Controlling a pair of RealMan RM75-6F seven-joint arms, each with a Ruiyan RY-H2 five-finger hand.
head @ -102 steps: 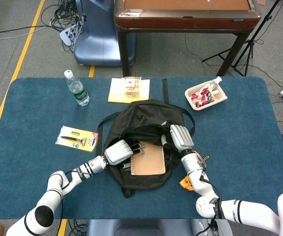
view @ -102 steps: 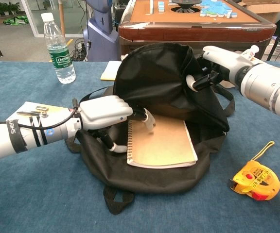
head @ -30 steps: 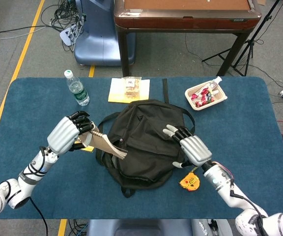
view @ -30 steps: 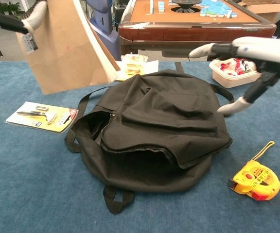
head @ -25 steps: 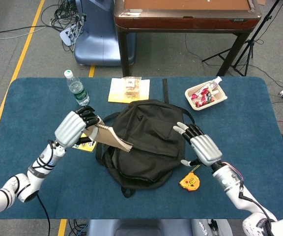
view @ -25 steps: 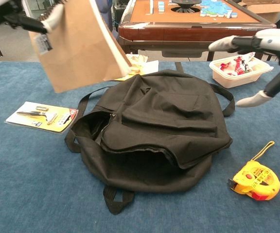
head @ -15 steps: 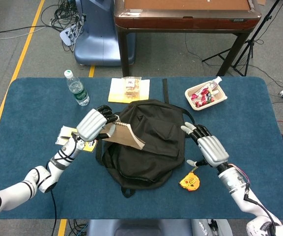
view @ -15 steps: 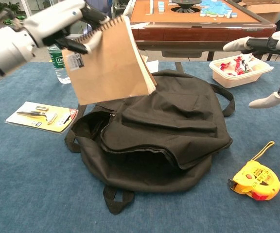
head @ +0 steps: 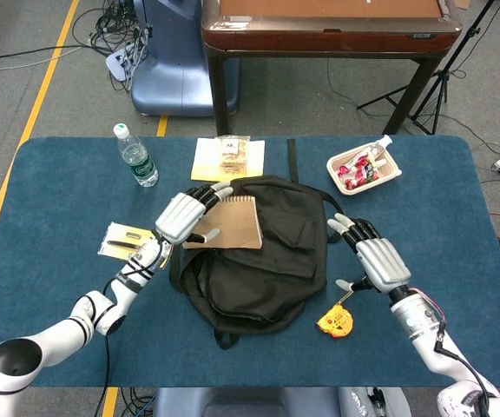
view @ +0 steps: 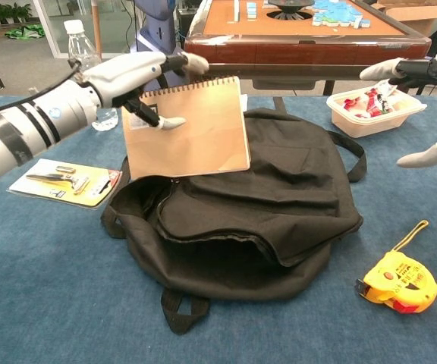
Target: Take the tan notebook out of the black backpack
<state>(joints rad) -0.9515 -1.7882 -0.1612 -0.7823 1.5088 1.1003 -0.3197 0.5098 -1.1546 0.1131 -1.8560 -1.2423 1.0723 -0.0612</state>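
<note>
Now we are releasing the tan notebook [view: 188, 129] from our left hand [view: 139, 76] above the black backpack [view: 264, 205], right hand [head: 378, 261] spread empty, needing a clear table [head: 59, 200] spot.

Both views bright, evenly lit, diffuse indoor light from overhead. Shadows soft and short: faint one under black backpack [view: 256, 205] rim on tabletop [view: 44, 288], small one beneath tape measure [view: 398, 282]. Backpack interior near-black, fabric folds barely readable. Mild glare on white left hand [view: 139, 72] shell and on water bottle [view: 82, 45]. Head view sharp throughout, slight wide-angle bend at tabletop corners. Chest view: foreground crisp, background windows bright, slightly washed; right hand [view: 423, 91] cropped at frame edge.
</note>
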